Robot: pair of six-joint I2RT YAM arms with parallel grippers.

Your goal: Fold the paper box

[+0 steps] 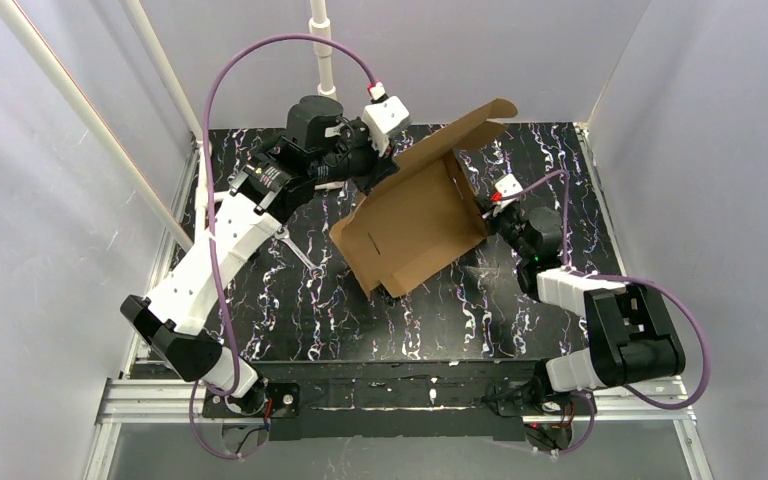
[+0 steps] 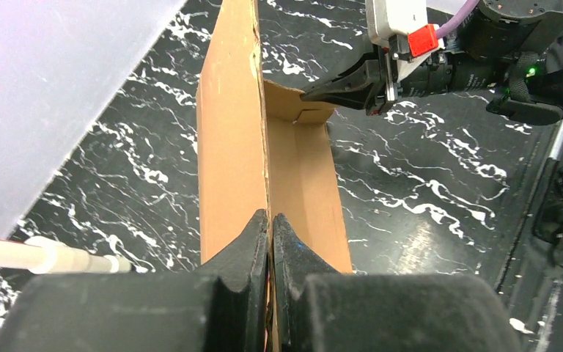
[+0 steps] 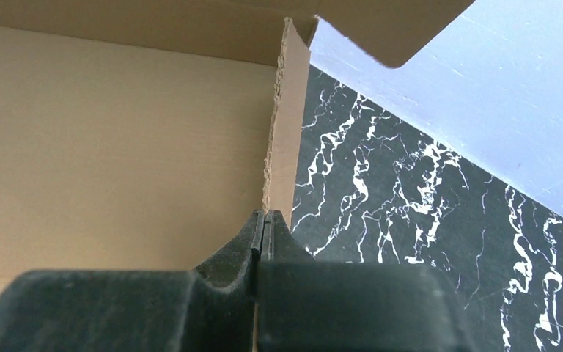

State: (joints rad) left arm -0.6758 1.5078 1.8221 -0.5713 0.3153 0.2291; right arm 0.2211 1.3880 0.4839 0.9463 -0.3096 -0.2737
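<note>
Brown cardboard paper box (image 1: 415, 225) part-folded, tilted up at the middle of the black marbled table (image 1: 295, 320), left gripper (image 2: 271, 218) clamped tight on a thin panel edge at its far-left side, right gripper (image 3: 264, 214) pinching a raw wall edge at its right side, both arms reaching inward

The paper box (image 1: 415, 225) is matt corrugated cardboard; the marbled table (image 1: 290, 310) looks glossy.

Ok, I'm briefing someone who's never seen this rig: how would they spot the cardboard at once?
Find the black, white-veined table and look at its middle. The paper box is the partly folded brown corrugated sheet there, pinched by the left fingers and the right fingers. It is the only brown thing on the table.
</note>
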